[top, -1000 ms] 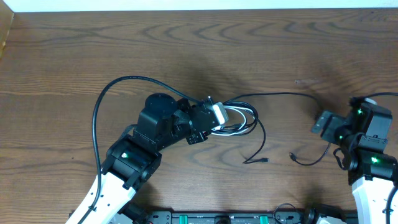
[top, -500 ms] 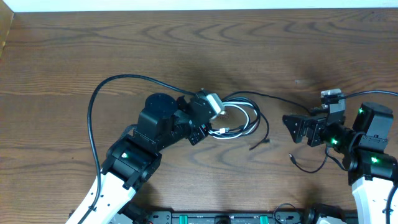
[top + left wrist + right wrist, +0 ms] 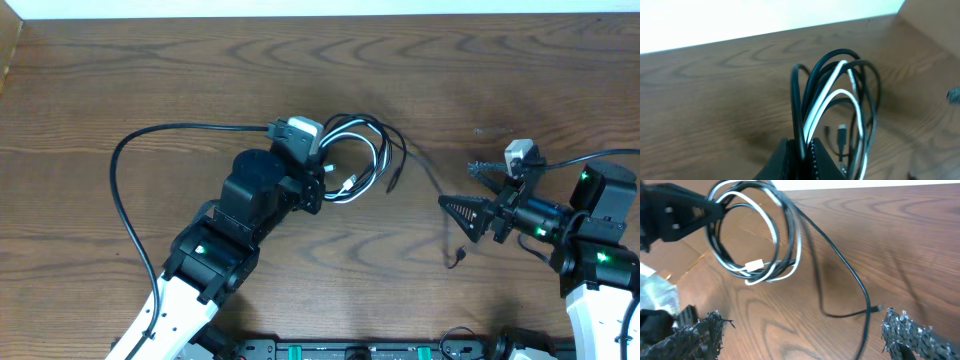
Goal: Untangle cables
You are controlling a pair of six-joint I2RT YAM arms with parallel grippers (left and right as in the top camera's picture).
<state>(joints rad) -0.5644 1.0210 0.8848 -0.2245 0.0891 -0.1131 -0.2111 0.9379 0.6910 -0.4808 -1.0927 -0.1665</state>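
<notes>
The cables are a coil of thin black and white cords [image 3: 378, 152], hanging in the air from my left gripper [image 3: 322, 150]. In the left wrist view the left gripper [image 3: 801, 159] is shut on the coil [image 3: 826, 90], with a black strand between its jaws. One black cord [image 3: 430, 180] trails from the coil to a plug end [image 3: 455, 260] on the table. My right gripper [image 3: 462, 188] stands open to the right of that cord, holding nothing. In the right wrist view the right gripper [image 3: 805, 337] straddles the trailing cord [image 3: 840, 262]; the coil [image 3: 796, 245] hangs beyond.
A thick black arm cable [image 3: 113, 190] arcs out to the left of the left arm. Wooden table [image 3: 200, 70] extends behind the coil. The table's far edge meets a white wall at the top of the overhead view.
My left gripper has carried the coil slightly toward the far left. My right gripper has swung out leftward to the trailing black cord, whose plug end has hardly moved.
</notes>
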